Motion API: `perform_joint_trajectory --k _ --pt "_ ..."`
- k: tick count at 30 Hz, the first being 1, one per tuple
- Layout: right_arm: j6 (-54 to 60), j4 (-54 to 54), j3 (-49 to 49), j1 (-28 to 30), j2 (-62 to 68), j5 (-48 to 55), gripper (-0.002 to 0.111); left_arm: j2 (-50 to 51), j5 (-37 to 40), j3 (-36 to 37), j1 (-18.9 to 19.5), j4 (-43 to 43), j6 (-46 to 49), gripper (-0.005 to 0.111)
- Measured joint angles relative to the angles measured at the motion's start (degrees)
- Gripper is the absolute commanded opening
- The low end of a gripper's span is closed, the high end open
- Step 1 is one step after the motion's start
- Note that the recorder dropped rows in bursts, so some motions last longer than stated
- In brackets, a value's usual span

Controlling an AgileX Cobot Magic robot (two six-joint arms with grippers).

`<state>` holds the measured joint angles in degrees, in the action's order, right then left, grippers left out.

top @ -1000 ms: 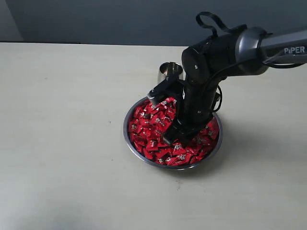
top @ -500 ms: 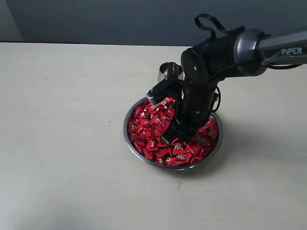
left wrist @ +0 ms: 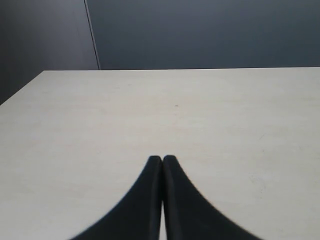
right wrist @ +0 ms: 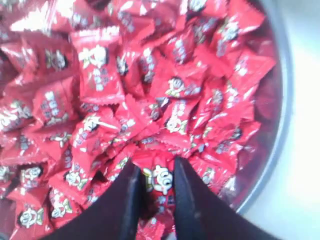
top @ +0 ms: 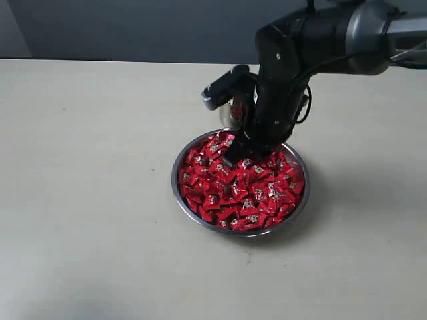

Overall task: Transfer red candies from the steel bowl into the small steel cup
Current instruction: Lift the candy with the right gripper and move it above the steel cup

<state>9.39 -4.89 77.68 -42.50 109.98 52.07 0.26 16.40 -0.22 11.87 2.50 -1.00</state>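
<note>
The steel bowl [top: 175, 181] sits mid-table, heaped with red candies [top: 250, 193]. My right gripper [top: 233, 159] hangs just above the pile at the bowl's far side, fingers pointing down. In the right wrist view that gripper [right wrist: 154, 166] is shut on one red candy [right wrist: 160, 184], with the heap of red candies [right wrist: 100, 75] and the bowl's rim [right wrist: 281, 120] below it. The small steel cup [top: 236, 112] stands just behind the bowl, mostly hidden by the arm. The left gripper [left wrist: 162, 158] is shut on nothing above bare table and does not show in the exterior view.
The pale table [top: 87, 200] spreads around the bowl on all sides. A dark wall [top: 133, 27] runs along its far edge. The right arm's black links [top: 300, 53] reach in from the upper right, over the cup.
The right gripper has lifted out of the candy pile and shifted toward the bowl's far edge and the cup, carrying a candy between its fingers. The bowl stays put.
</note>
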Motion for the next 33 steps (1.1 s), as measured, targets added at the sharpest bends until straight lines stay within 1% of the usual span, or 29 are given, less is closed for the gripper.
perform_joint_trajectory --k 4,9,11,14,17,21,25,28,33 --pt "-1.03 -3.17 3.89 0.0 -1.62 -0.34 -0.001 0.0 0.0 0.0 0.0 0.0 0.0 0.0" --pt "-1.68 -4.98 10.01 3.2 -1.74 -0.96 -0.001 0.0 0.0 0.0 0.0 0.0 0.0 0.0" --pt "-1.2 -3.49 13.53 5.46 -1.24 -0.96 -0.001 0.0 0.0 0.0 0.0 0.0 0.0 0.0" --pt "2.46 1.21 19.68 8.61 0.63 -0.63 -0.001 0.0 0.0 0.0 0.0 0.0 0.0 0.0" --pt "5.18 4.89 26.46 10.39 4.63 1.56 -0.001 0.0 0.0 0.0 0.0 0.0 0.0 0.0" --pt "6.52 6.7 36.82 10.83 11.46 6.02 -0.001 0.0 0.0 0.0 0.0 0.0 0.0 0.0" --pt "7.33 11.1 47.68 10.83 19.54 10.54 -0.001 0.0 0.0 0.0 0.0 0.0 0.0 0.0" --pt "7.44 12.73 52.85 10.83 23.59 11.89 -0.001 0.0 0.0 0.0 0.0 0.0 0.0 0.0" --pt "7.44 12.82 56.73 10.83 26.86 12.8 -0.001 0.0 0.0 0.0 0.0 0.0 0.0 0.0"
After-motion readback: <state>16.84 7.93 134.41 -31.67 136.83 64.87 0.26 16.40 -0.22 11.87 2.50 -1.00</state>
